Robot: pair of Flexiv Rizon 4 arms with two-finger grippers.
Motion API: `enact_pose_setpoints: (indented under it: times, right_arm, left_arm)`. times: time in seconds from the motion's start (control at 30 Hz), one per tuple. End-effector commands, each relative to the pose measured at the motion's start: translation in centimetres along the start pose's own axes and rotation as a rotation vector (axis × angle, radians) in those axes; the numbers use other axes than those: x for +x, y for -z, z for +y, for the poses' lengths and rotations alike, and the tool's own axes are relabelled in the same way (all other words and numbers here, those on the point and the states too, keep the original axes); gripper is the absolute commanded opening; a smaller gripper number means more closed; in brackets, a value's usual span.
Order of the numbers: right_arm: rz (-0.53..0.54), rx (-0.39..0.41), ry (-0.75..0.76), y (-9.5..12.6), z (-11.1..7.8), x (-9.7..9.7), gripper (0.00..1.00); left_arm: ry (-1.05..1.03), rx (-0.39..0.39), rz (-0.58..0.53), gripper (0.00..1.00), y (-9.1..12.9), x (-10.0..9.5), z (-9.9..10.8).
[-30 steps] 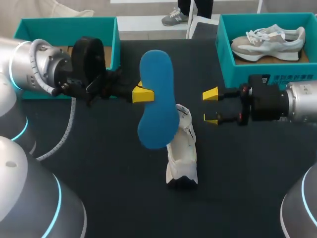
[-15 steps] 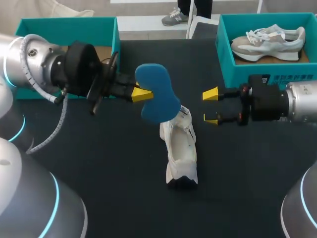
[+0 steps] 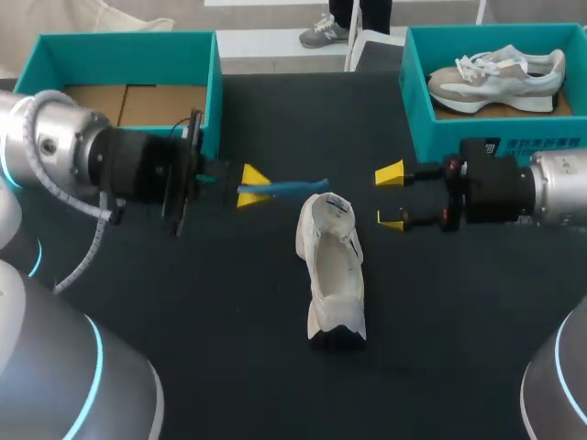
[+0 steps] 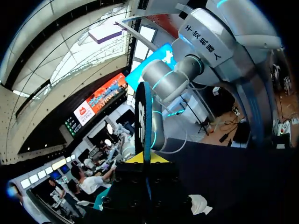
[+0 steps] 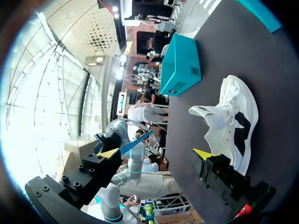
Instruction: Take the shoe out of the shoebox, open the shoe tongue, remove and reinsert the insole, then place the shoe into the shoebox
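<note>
A white shoe (image 3: 332, 275) lies on the black table (image 3: 229, 348) with its opening toward the far side; it also shows under my right gripper (image 5: 156, 154) as the shoe (image 5: 231, 119). My left gripper (image 3: 252, 186) is shut on a blue insole (image 3: 286, 188), held upright and seen edge-on, its free end just above the shoe's opening. In the left wrist view the insole (image 4: 143, 116) stands as a thin blade between the fingers of that gripper (image 4: 143, 157). My right gripper (image 3: 392, 196) hangs open and empty to the right of the shoe's opening.
A teal shoebox (image 3: 128, 55) with a bare cardboard floor stands at the back left. A second teal shoebox (image 3: 413, 101) at the back right holds a grey-and-white sneaker (image 3: 495, 73). The left box (image 5: 180, 65) also shows beyond the shoe.
My left wrist has turned, bringing the insole from broadside to upright and edge-on, lower and close to the shoe's opening. The right arm and the shoe have stayed put.
</note>
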State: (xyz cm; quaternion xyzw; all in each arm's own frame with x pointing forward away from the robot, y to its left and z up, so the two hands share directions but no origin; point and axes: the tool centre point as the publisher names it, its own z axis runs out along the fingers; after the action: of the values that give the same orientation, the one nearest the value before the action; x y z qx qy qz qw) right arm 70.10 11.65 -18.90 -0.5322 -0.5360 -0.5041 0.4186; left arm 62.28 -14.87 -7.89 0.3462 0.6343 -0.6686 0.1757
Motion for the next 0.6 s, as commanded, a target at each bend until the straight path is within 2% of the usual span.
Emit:
enact_pose_setpoints:
  times: [0.03,0.13,0.2,0.6]
  right_arm:
    - [-0.002,-0.002,-0.001,-0.21,-0.01,-0.01,1.0]
    - [-0.002,-0.002,-0.001,-0.21,-0.01,-0.01,1.0]
    - [-0.002,-0.002,-0.001,-0.21,-0.01,-0.01,1.0]
    - [-0.002,-0.002,-0.001,-0.21,-0.01,-0.01,1.0]
  left_arm:
    - [-0.724,0.078,0.047,0.0,0.22,1.66,1.76]
    - [-0.788,0.077,0.06,0.0,0.17,2.26,2.32]
    - [-0.807,0.038,0.086,0.0,-0.05,2.65,2.59]
    - [-0.807,0.038,0.086,0.0,-0.05,2.65,2.59]
